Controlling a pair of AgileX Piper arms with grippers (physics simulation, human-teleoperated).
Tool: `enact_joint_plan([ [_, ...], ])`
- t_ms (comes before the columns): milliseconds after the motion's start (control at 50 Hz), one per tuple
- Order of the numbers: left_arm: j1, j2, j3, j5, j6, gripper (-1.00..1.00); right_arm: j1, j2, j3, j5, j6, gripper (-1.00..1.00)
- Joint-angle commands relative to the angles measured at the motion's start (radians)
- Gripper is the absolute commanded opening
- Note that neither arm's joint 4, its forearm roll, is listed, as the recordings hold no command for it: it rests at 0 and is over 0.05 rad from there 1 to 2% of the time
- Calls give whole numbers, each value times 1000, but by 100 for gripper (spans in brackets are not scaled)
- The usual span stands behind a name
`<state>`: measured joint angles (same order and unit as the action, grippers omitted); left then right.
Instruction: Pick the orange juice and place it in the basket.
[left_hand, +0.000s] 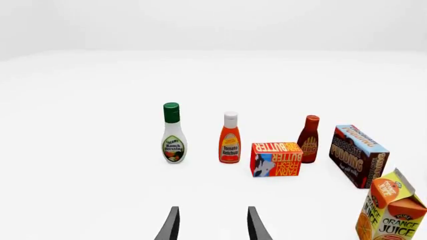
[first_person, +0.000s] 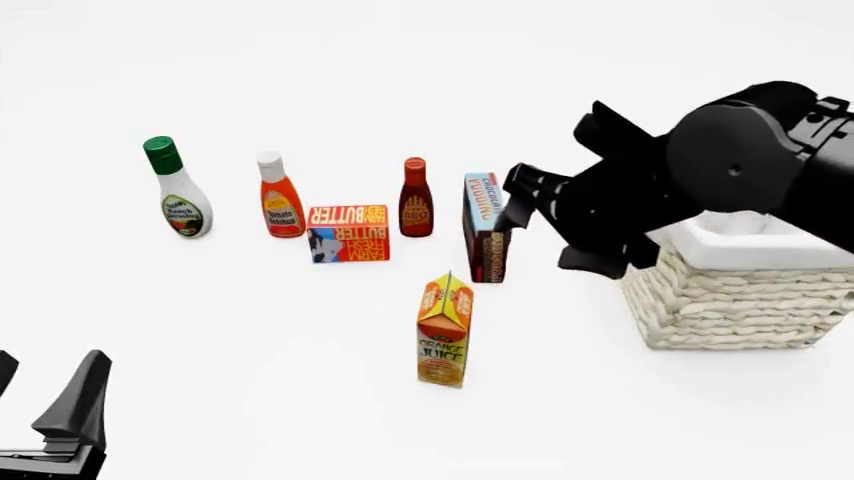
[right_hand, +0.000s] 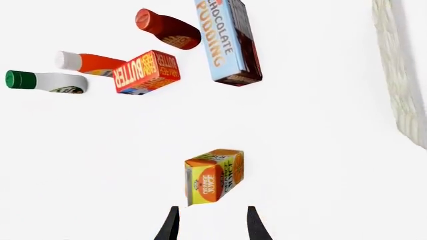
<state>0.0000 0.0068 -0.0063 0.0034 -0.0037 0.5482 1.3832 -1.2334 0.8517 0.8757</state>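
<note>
The orange juice carton (first_person: 445, 330) stands upright on the white table, alone in front of the row of groceries. It also shows in the right wrist view (right_hand: 215, 176), just ahead of my right gripper (right_hand: 212, 225), and at the edge of the left wrist view (left_hand: 390, 210). My right gripper (first_person: 523, 198) is open and empty, held in the air pointing down toward the carton. The basket (first_person: 734, 300), cream wicker with a white liner, stands at the right, partly behind my right arm; its wall shows in the right wrist view (right_hand: 400, 75). My left gripper (first_person: 47, 400) is open and empty at the near left.
A row stands behind the carton: ranch dressing bottle (first_person: 178, 190), ketchup bottle (first_person: 279, 196), butter box (first_person: 348, 232), dark red sauce bottle (first_person: 415, 198) and chocolate pudding box (first_person: 486, 228). The pudding box is closest to the basket.
</note>
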Motion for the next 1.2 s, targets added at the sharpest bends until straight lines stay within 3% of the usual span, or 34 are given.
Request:
enact_joint_plan([
  [20,0,-2,1,1,1,100,18,62,-66,57,9,100],
  [260,0,-2,1,1,1,100,14,141,-175,154,-11,100],
  [340,0,-2,1,1,1,100,38,148,-172,157,11,100],
  [660,0,-3,1,1,1,100,56,236,-283,238,0,100],
  [1200,0,-3,1,1,1,100,27,365,-438,367,-75,100],
])
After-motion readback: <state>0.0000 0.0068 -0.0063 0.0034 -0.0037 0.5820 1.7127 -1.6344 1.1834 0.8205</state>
